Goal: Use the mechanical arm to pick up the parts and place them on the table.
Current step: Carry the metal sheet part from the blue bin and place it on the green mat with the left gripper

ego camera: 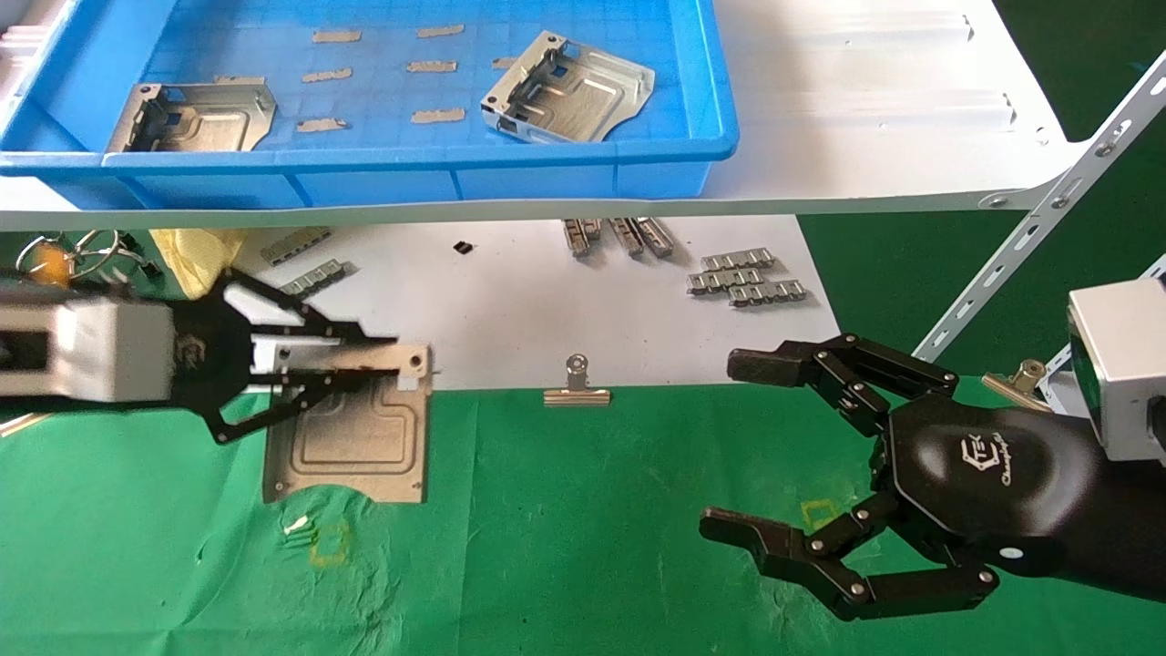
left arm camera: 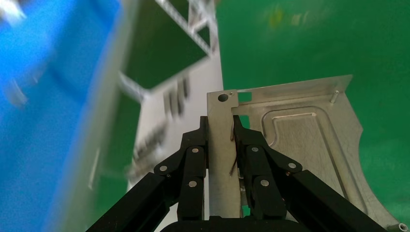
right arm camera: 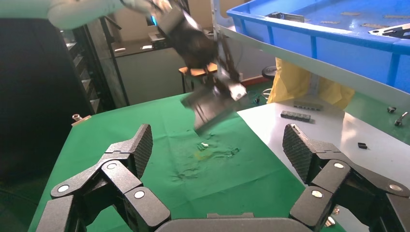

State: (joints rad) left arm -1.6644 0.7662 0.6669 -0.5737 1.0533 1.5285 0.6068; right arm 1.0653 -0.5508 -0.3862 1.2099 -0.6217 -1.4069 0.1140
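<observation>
Nearest the head camera, the right pincer hovers high over the green worktop at the robot's right, its 2 black link fingers spread wide with nothing between them. Over at the left, the left pincer has its fingers closed on the folded, slotted edge of 1 silver part; the left wrist view shows the pads pressed against both faces of that upright edge. From the right wrist view the held plate hangs tilted above the green cloth, clear of it. 2 more parts lie in the blue tray on the white shelf: 1 at its left end, another tilted toward its right.
</observation>
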